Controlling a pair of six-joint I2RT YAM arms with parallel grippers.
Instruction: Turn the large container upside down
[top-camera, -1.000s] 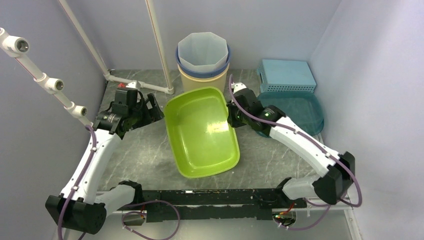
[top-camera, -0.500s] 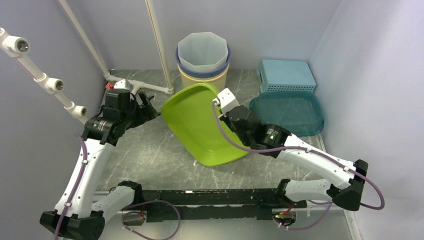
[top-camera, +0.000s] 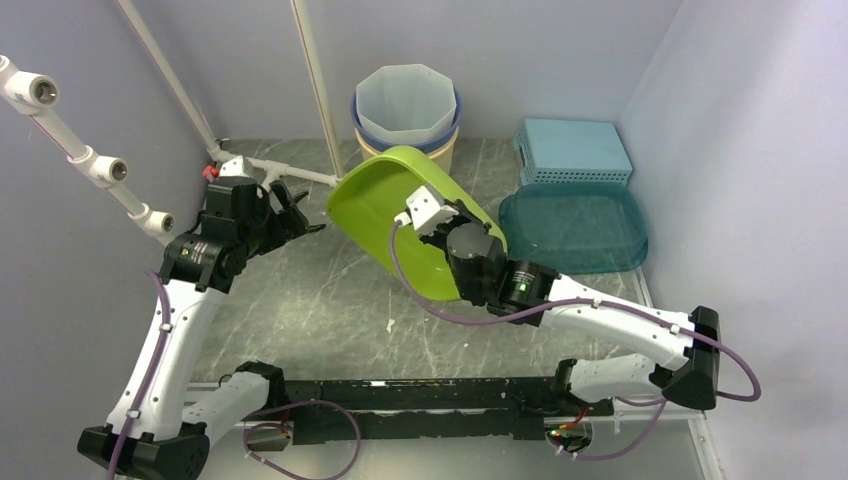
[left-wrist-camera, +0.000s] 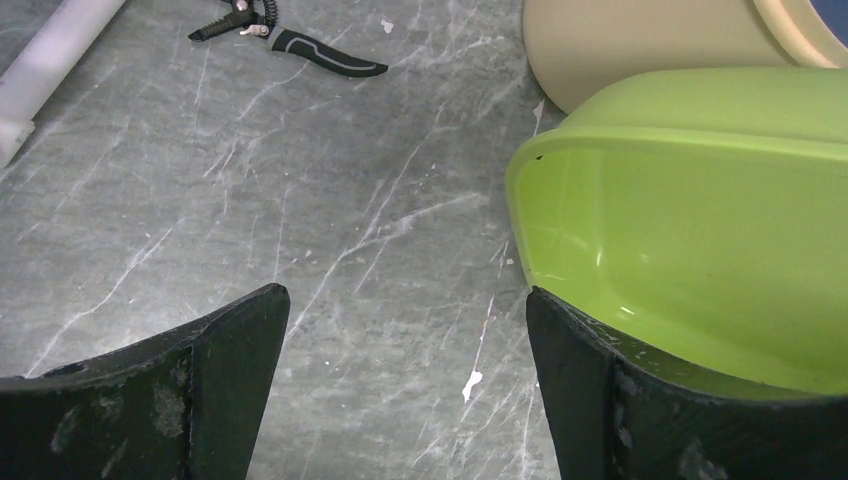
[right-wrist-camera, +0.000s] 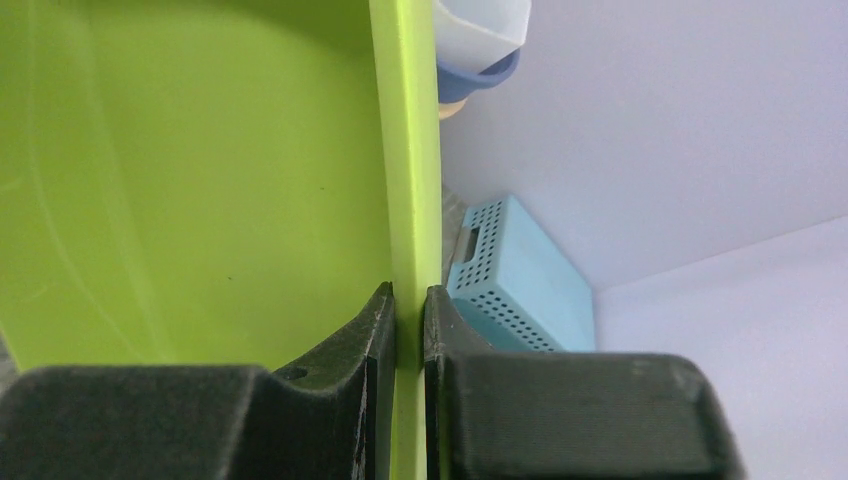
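Your tub (top-camera: 380, 215) is tipped about halfway over. Its hollow faces the left gripper (left-wrist-camera: 405, 300), and its long axis runs straight ahead of the right gripper (right-wrist-camera: 408, 300), which pinches the raised rim edge-on. The left jaws stand spread, with the tub's corner just beside the right-hand finger. As I judge it, the rim must go on over toward the left jaws.

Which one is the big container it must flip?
On the grey table, look just before the stacked buckets at the back. The lime-green tub stands tipped on edge, its rim pinched by the right end effector; nothing else is bright green.
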